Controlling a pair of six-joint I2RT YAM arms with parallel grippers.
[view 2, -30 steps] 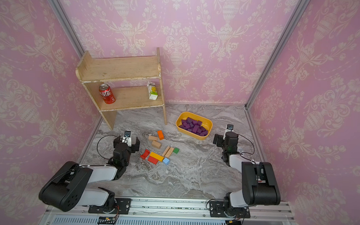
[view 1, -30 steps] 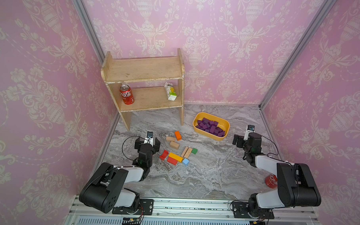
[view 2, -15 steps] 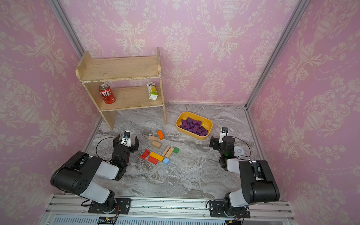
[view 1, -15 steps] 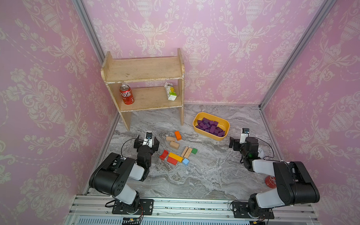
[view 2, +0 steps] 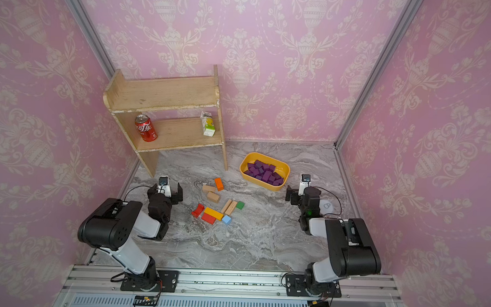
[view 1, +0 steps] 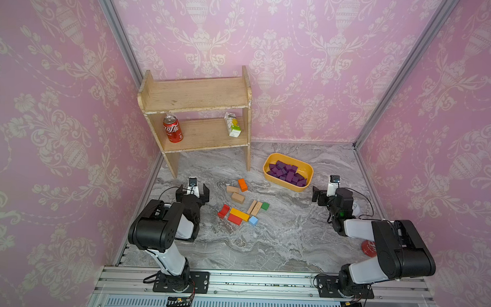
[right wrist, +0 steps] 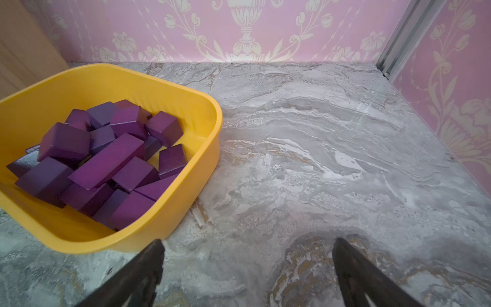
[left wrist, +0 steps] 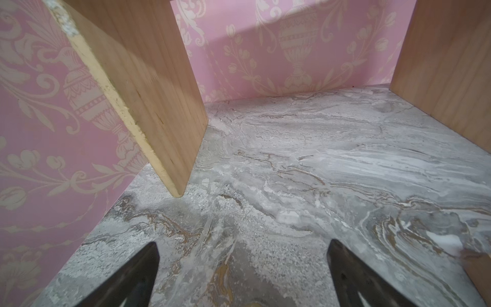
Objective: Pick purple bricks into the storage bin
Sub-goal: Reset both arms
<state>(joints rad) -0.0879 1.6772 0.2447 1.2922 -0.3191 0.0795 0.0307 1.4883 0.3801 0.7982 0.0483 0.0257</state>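
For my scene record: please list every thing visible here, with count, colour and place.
purple bricks: some twenty, dark purple, inside bin
bin: one, yellow, far right
shelf: one, plain wood, far left
can: one, red, lower shelf board
second can: one, red, half hidden behind right arm
carton: one, white-green, lower shelf board
loose blocks: ten, four tan, two red, single orange, yellow, green, blue, centre
table: one, grey marble
left tool: one, black, open, near shelf
right tool: one, black, open, beside bin

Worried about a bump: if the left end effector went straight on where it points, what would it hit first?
The left end effector faces bare table running under the shelf to the back wall, probably met first. The shelf's side panel stands close beside that line; depth unclear.
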